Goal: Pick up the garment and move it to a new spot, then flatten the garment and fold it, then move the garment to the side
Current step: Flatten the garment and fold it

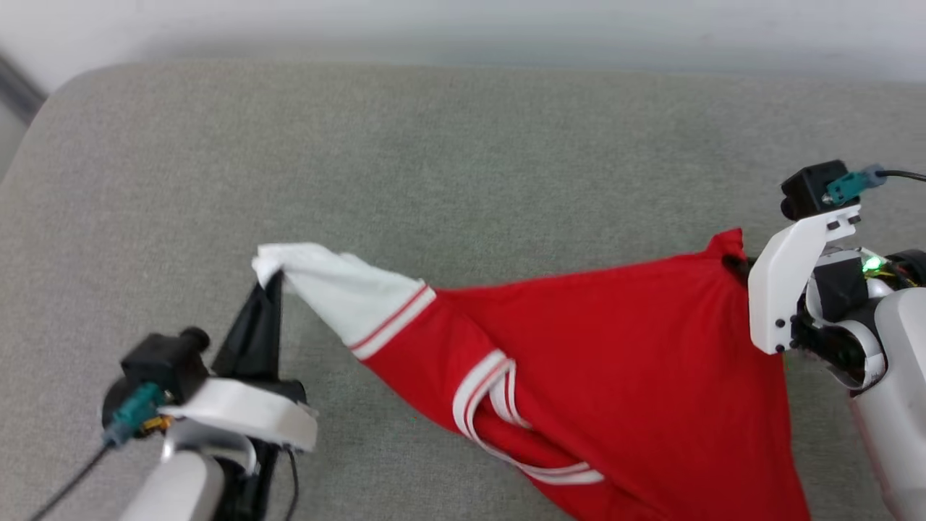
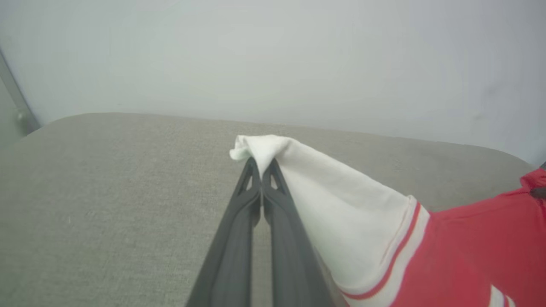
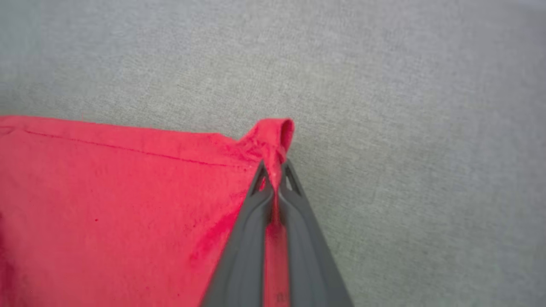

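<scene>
The garment (image 1: 615, 340), a red jersey T-shirt with white sleeves and red-and-white striped trim, hangs stretched between both grippers above the grey cushion. My left gripper (image 1: 271, 278) is shut on the tip of a white sleeve (image 2: 341, 200), its closed tips (image 2: 261, 164) pinching the cloth. My right gripper (image 1: 734, 262) is shut on a red hem corner (image 3: 277, 132), with cloth pressed between the fingers (image 3: 247, 238). The striped collar (image 1: 492, 391) sags in the middle. The letters and number are hidden.
A wide grey fabric cushion (image 1: 463, 159) spreads under the garment, its rounded far-left corner (image 1: 79, 79) near a pale wall (image 2: 273, 55). A dark strip (image 1: 18, 90) runs down at the far left. Bare cushion lies behind and to the left.
</scene>
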